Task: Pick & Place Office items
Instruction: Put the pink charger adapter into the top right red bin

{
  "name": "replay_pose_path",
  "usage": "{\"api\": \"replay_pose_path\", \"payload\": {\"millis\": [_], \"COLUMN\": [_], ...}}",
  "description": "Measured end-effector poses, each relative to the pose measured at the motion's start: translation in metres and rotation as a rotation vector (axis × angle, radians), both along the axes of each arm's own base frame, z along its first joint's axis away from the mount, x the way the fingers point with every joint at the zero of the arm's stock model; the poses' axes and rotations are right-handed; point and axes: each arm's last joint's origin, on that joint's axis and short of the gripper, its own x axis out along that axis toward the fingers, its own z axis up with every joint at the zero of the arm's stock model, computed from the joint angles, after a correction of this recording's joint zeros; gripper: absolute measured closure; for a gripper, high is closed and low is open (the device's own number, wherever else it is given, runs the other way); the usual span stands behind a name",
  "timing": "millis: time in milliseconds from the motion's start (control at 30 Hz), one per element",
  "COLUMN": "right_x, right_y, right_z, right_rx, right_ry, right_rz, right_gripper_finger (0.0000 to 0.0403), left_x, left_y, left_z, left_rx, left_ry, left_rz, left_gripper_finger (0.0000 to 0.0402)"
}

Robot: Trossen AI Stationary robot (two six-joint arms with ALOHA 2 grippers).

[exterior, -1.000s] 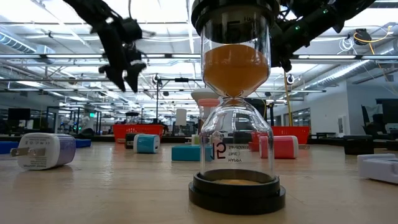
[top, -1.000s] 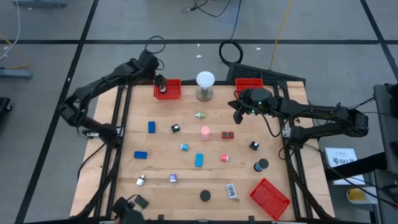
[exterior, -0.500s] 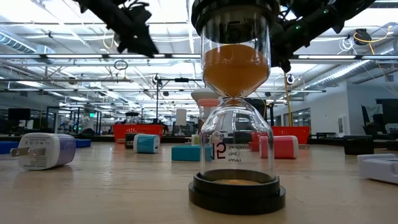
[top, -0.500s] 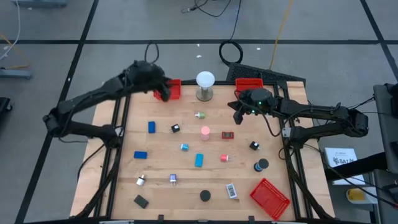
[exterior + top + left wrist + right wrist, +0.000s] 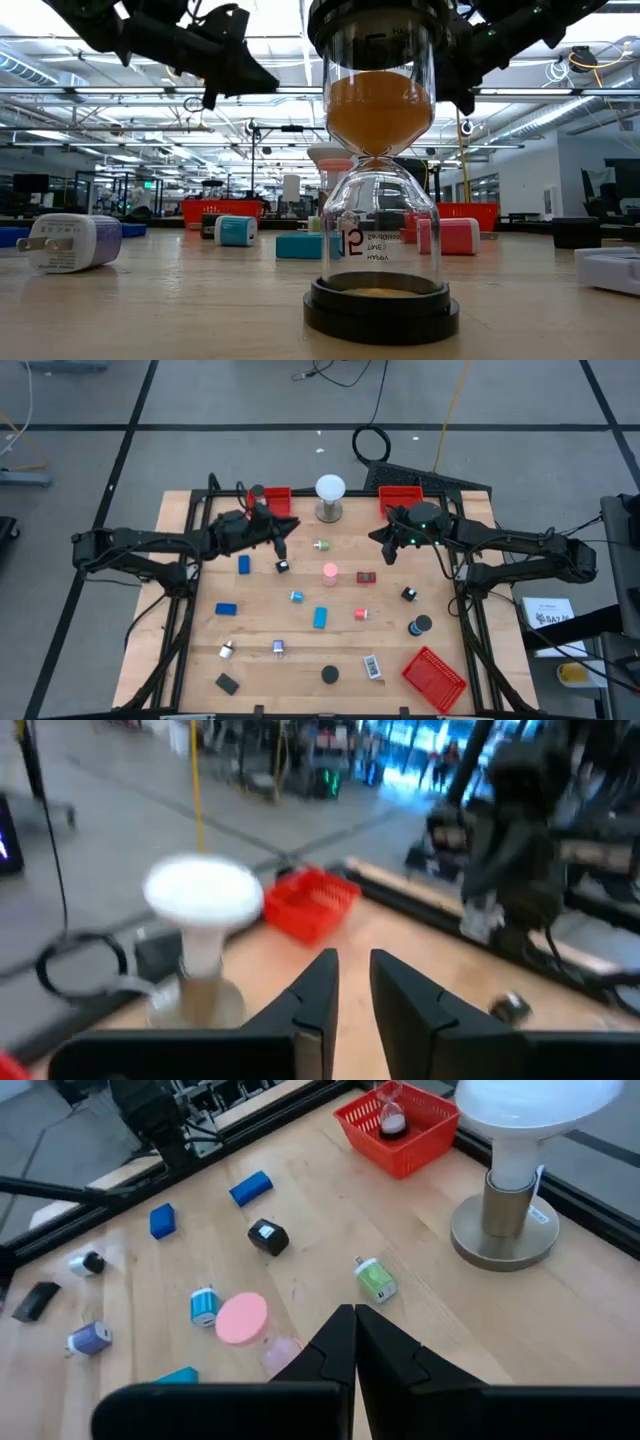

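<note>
A: What has changed over the last second?

B: The left gripper (image 5: 281,538) has swung from above the upper-left tray (image 5: 276,493) out over the table, now just above centre-left in the high view. Its fingers (image 5: 318,990), spread wide a second ago, have drawn in to a narrow gap with nothing between them.

A: So something was dropped off?

B: Likely. A small hourglass (image 5: 390,1112) stands in that tray, so one item seems placed and the arm looks free for the next.

A: Which one?

B: The black cube (image 5: 283,566) lies just below the gripper, the blue block (image 5: 243,564) a little to its left. The rest are scattered across the middle and lower table.

A: And the right arm?

B: The right gripper (image 5: 388,550) hovers right of centre, below the second tray (image 5: 402,493), its fingers pressed together and empty.
</note>
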Motion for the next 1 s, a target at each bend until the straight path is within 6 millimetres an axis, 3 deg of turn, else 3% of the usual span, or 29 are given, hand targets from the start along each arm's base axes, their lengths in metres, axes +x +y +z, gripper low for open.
{"api": "replay_pose_path", "payload": {"millis": [200,433,633,833,1000], "right_x": [-0.005,-0.013,-0.017,-0.005,0.001], "right_y": [0.009,0.044,0.067,0.094,0.118], "right_z": [-0.005,-0.025,-0.034,-0.04,-0.051], "right_rx": [0.116,0.258,0.246,0.308,0.286], "right_ry": [0.062,0.29,0.403,0.416,0.48], "right_rz": [-0.051,-0.105,-0.12,0.103,0.207], "right_gripper_finger": [0.0403,0.0403,0.0396,0.0333,0.0256], "left_x": [0.0,-0.005,-0.011,-0.012,-0.01], "left_y": [-0.003,0.011,0.022,0.02,0.016], "left_z": [-0.005,-0.002,-0.008,-0.014,-0.014], "left_rx": [-0.083,-0.03,-0.058,-0.131,-0.118], "left_ry": [0.019,0.033,0.09,0.131,0.136], "left_rz": [-0.118,-0.12,-0.185,-0.237,-0.159], "left_gripper_finger": [0.0358,0.0377,0.0395,0.0392,0.0384]}}
